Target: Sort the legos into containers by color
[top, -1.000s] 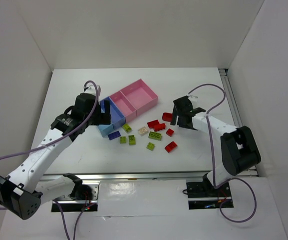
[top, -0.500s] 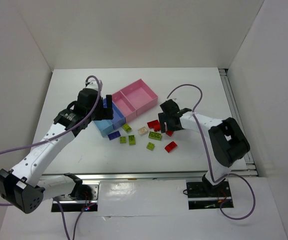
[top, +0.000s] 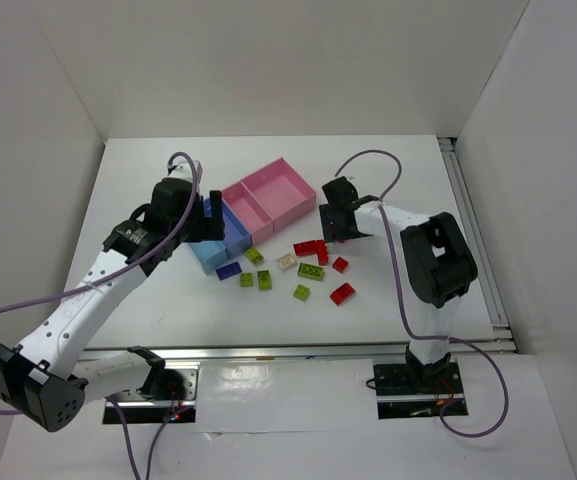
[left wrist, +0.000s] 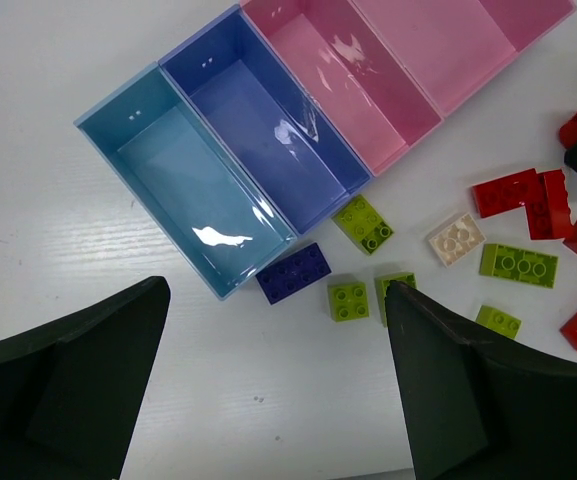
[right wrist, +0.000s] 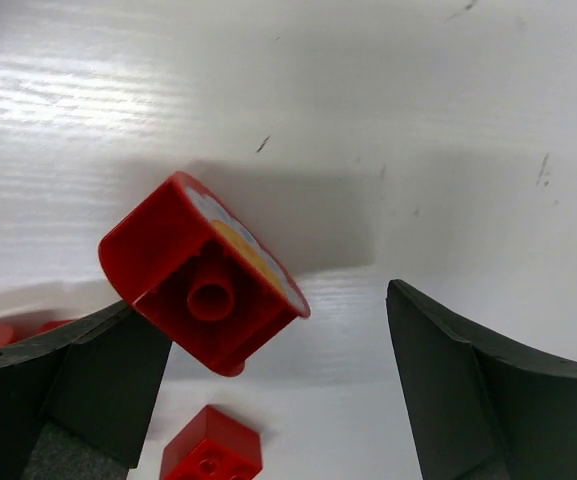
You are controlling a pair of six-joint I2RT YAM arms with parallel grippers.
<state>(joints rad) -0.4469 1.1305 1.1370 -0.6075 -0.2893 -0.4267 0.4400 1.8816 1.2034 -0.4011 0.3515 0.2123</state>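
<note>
Black and spread wide, the left gripper (top: 206, 212) hangs over the near ends of the trays, holding nothing. Under it the joined row runs from the light blue tray (left wrist: 183, 185) to the medium blue tray (left wrist: 258, 130) and then two pink trays (left wrist: 343, 85); none holds a brick. On the white table (top: 168, 300) just beside them lie the purple brick (left wrist: 294, 273), several lime green bricks (left wrist: 362, 222), a cream brick (left wrist: 456, 238) and, further right, a cluster of red bricks (left wrist: 508, 192).

Rightmost, the right gripper (top: 336, 225) is down at the table near the pink trays' corner. Its jaws stand apart around a red curved-top brick (right wrist: 203, 285), which lies tilted with its hollow underside towards the wrist camera. The brick sits close against one finger and well clear of the other; nothing is pinched.

The step in hand looks like picking up this brick. Closing from here would probably shove it sideways first, so the wrist should shift until the brick sits mid-gap. The pads should meet flat faces rather than the rounded top, which could squirt out. A slow close and a straight lift would keep the smaller red brick (right wrist: 213, 450) nearby from being dragged along.

A second ago the right gripper stood further right, with the red brick in plain view from above. It has swung left and now hides the brick from that camera. The left gripper has barely shifted, and the loose bricks lie where they were, except one red brick in the cluster, which has been turned.
</note>
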